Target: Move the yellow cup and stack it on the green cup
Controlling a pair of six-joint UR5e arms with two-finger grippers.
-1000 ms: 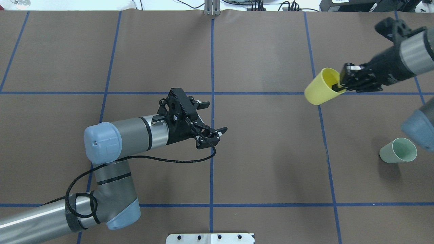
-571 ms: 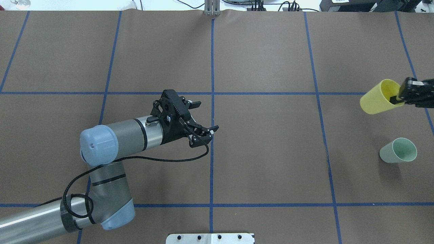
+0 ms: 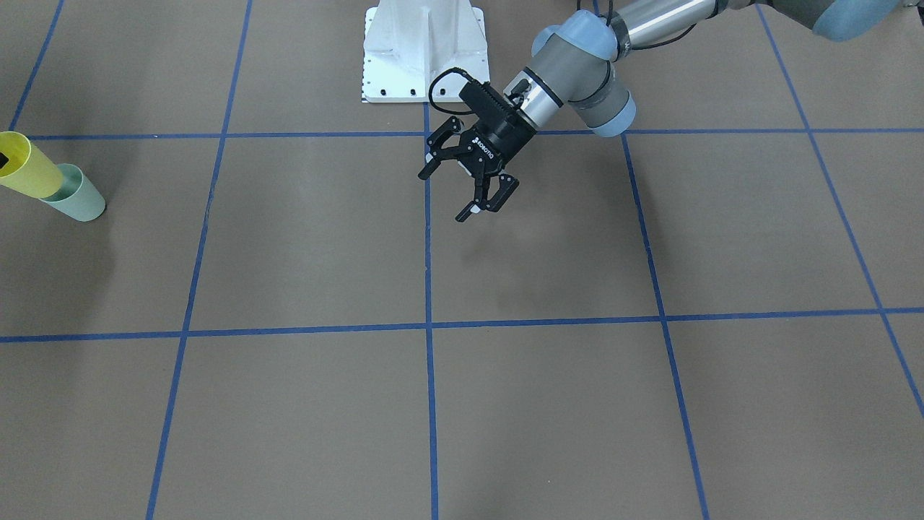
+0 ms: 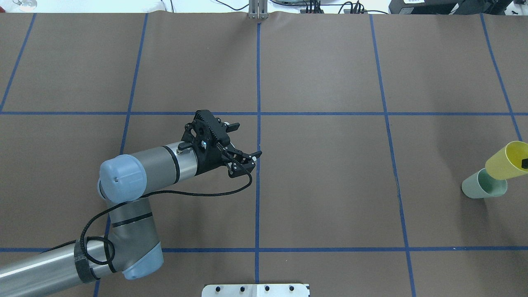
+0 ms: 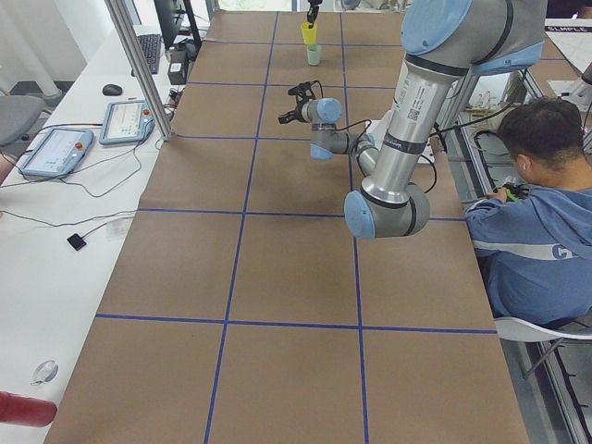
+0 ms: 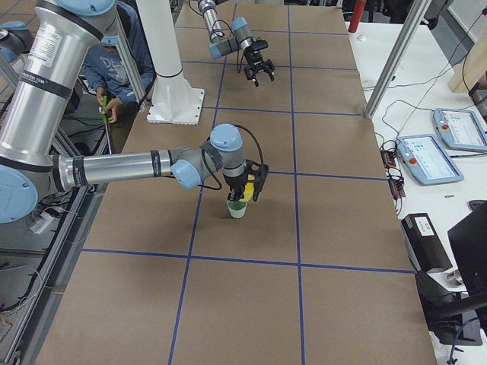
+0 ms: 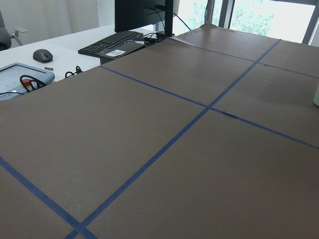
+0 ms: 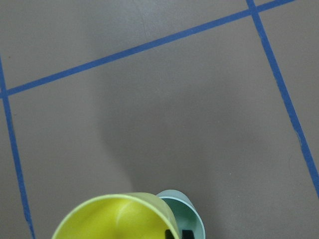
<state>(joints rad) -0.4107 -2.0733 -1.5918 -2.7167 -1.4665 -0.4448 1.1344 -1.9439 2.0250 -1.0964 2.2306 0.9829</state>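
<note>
The yellow cup (image 4: 504,163) hangs tilted at the table's far right, its base at the mouth of the pale green cup (image 4: 478,185), which stands upright on the table. I cannot tell how deep the base sits. The pair also shows in the front-facing view as yellow cup (image 3: 27,170) and green cup (image 3: 78,199). My right gripper (image 6: 246,185) is shut on the yellow cup's rim, one finger (image 8: 174,234) inside the yellow cup (image 8: 114,219) beside the green cup (image 8: 188,213). My left gripper (image 4: 248,139) is open and empty above the table's middle, also in the front-facing view (image 3: 442,196).
The brown table cover carries a grid of blue tape lines. The white robot base plate (image 3: 422,50) sits at the robot's side of the table. A seated operator (image 5: 532,213) is beside the table. Desks hold tablets (image 6: 430,156) and a keyboard (image 7: 112,42).
My right gripper carried the yellow cup to the right and nearer the robot, from beyond the green cup to its mouth. My left arm drew back slightly to the left, still open.
</note>
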